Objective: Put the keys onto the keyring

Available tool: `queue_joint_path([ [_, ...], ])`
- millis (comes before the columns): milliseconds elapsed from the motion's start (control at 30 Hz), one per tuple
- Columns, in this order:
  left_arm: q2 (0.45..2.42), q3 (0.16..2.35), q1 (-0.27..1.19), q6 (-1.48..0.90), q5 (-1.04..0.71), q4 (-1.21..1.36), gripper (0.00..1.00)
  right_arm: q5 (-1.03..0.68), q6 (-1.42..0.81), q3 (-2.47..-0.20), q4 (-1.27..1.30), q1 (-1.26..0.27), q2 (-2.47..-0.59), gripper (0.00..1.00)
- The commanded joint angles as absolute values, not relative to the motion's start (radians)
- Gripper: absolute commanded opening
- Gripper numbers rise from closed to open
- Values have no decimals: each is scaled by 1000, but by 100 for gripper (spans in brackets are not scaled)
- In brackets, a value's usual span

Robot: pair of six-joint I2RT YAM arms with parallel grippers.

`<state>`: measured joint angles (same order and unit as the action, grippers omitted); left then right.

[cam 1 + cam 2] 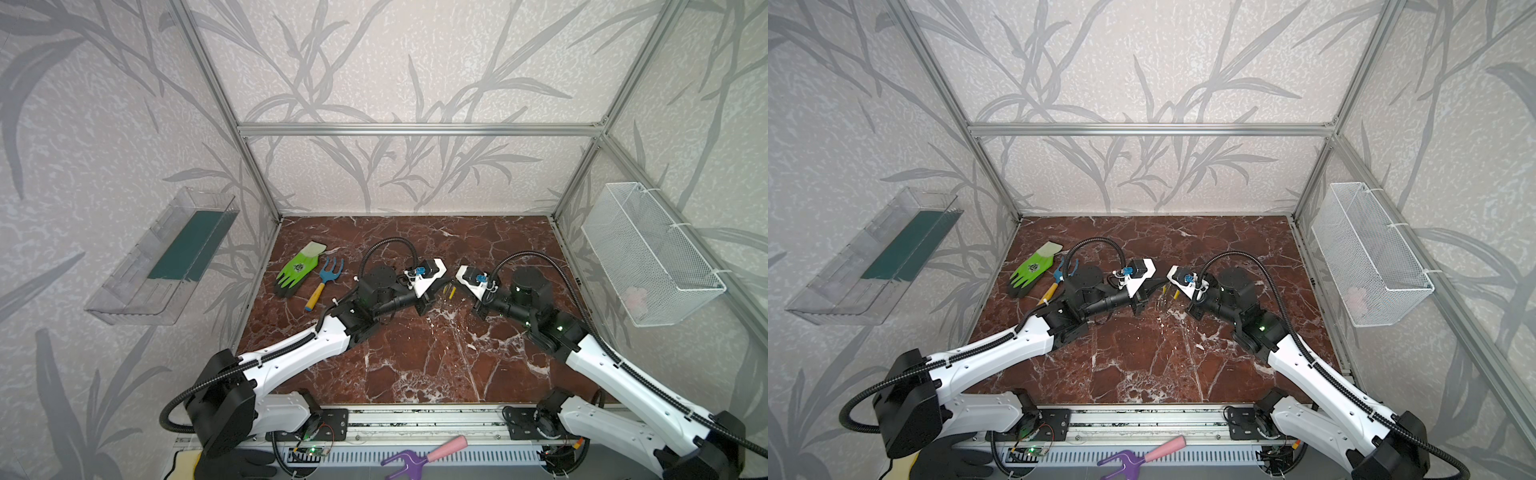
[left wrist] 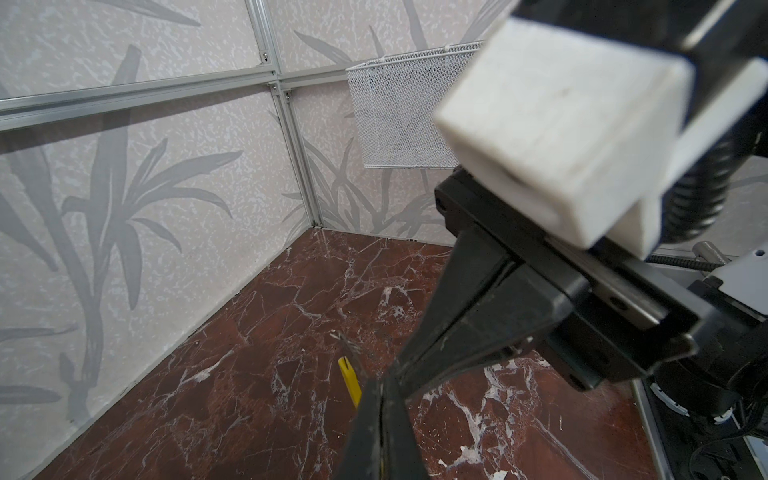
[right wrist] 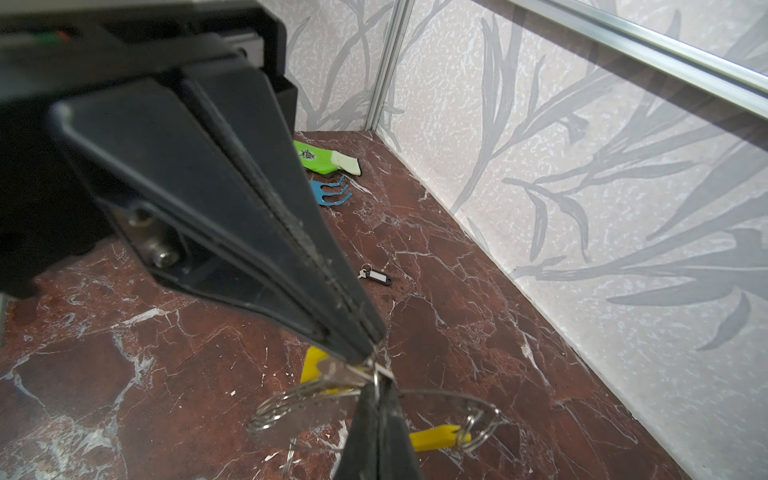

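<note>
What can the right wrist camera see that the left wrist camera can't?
Only the right wrist view: the green glove, the blue rake and the black-fob key lying on the table. Only the left wrist view: the white mesh basket. Both: the marble table, a yellow plastic piece, and the left pincer and right pincer, shut, tips close together.

- The keyring is up above the middle of the table.
- The left gripper is just left of the keyring and the right gripper is just right of it. Both tips meet there.
- One key lies on the table between the keyring and the rake.
- The glove lies beside the rake, far left of the keyring.
- The basket hangs far right of the keyring.
</note>
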<state>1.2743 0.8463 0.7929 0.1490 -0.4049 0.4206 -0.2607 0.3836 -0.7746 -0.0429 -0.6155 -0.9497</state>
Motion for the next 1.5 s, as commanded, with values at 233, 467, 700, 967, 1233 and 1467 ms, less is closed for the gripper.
queue_joint_path([
  [233,1275,827,782,101,-582,460,0,-203,347,-803,-29,-620,-959,0],
  [467,1258,823,784,125,-451,431,0,-212,356,-801,-33,-620,-950,0],
  [700,1271,831,783,121,-387,442,0,-235,354,-802,-34,-620,-951,0],
  [967,1291,849,784,114,-403,451,0,-247,347,-810,-32,-620,-965,0],
  [1233,1300,853,785,101,-413,469,0,-250,344,-813,-28,-620,-979,0],
  [1467,1316,858,787,91,-417,478,0,-254,338,-811,-25,-620,-983,0],
])
